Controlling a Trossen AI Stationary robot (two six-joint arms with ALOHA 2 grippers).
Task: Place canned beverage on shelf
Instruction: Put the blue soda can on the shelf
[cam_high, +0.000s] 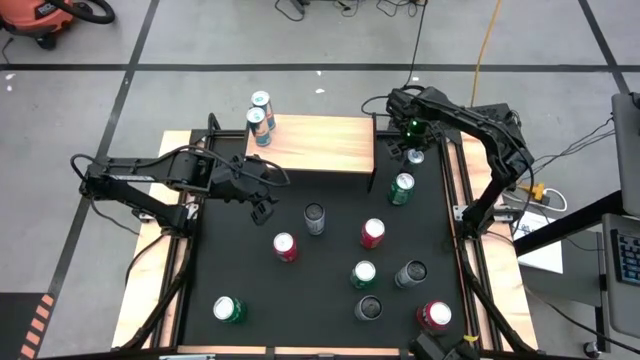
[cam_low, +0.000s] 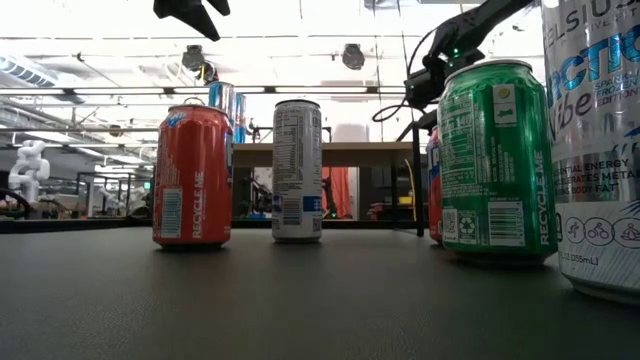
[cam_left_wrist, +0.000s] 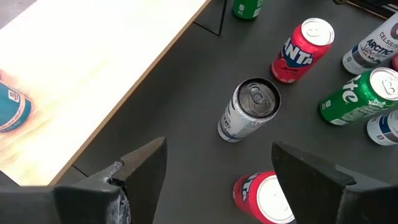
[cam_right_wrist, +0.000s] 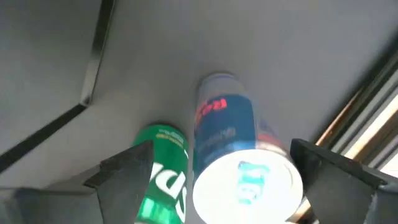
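Shelf (cam_high: 320, 143) stands at the tabletop's (cam_high: 250, 275) far edge with two teal cans (cam_high: 260, 117) on its left end. Left gripper (cam_high: 262, 207) hovers just in front of the shelf, jaws wide apart and empty, nearly above a red can. Right gripper (cam_high: 413, 150), off the shelf's right end, spreads its jaws around a blue can (cam_right_wrist: 233, 152) without clamping it.

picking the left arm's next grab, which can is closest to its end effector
The red can, below the open left end effector; the silver can with the dark top stands a bit farther off.
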